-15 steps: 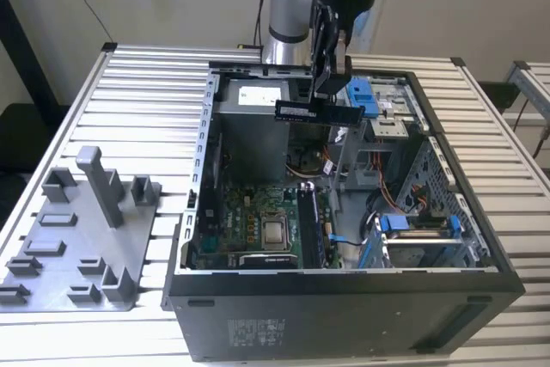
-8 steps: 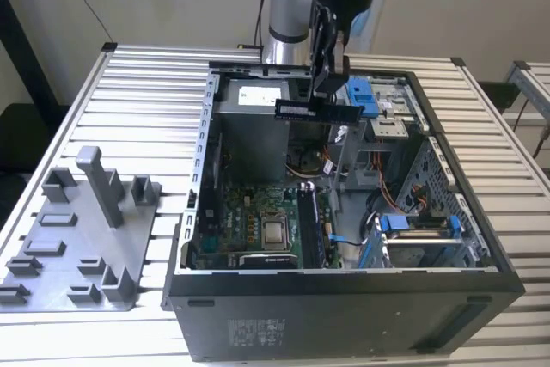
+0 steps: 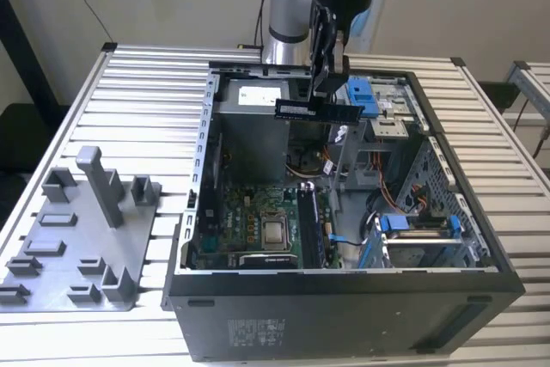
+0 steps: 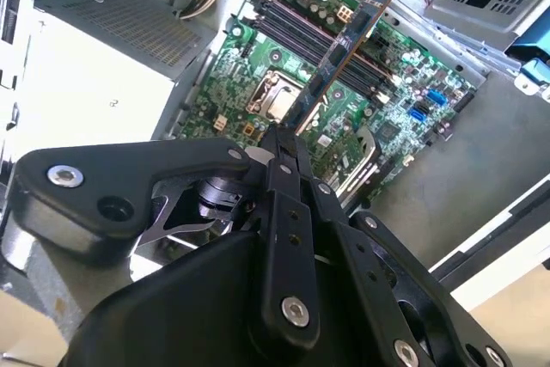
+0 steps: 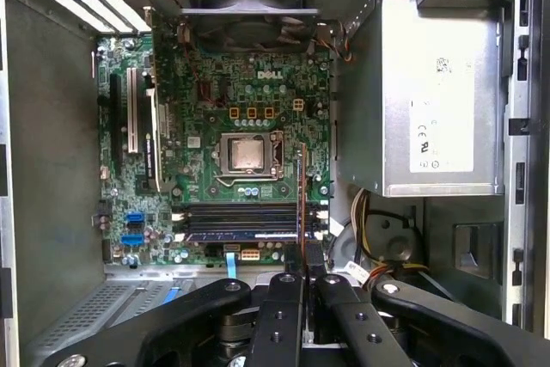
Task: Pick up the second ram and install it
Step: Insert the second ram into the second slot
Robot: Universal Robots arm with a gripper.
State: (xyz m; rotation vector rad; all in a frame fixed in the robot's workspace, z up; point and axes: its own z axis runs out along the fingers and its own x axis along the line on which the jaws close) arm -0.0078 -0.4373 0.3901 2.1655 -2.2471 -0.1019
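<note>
1. The tool [image 3: 329, 99] hangs over the open computer case [image 3: 344, 315], its fingers pressed together and pinching the second ram [image 3: 301, 110].
2. In the exterior view the second ram is held level, long edge horizontal, about at the height of the case's upper rim and well clear of the boards below.
3. In the second wrist view the tool [image 4: 282, 139] grips the stick [image 4: 344, 40] near its middle, and one half reaches out from the fingertips over the motherboard [image 4: 284, 66].
4. In the first wrist view the tool [image 5: 302, 257] shows the stick [image 5: 302, 195] edge-on, as a thin line crossing one end of the memory slots [image 5: 232, 212], beside the processor socket [image 5: 245, 154].
5. One of those slots appears to hold a dark blue stick [image 5: 241, 235] already seated.
6. The power supply [image 5: 430, 109] sits in the case beside the motherboard.
7. The case rests on a slatted tabletop [image 3: 146, 83]; a grey tray [image 3: 60, 255] lies on it to the exterior view's left, apart from the case.
</note>
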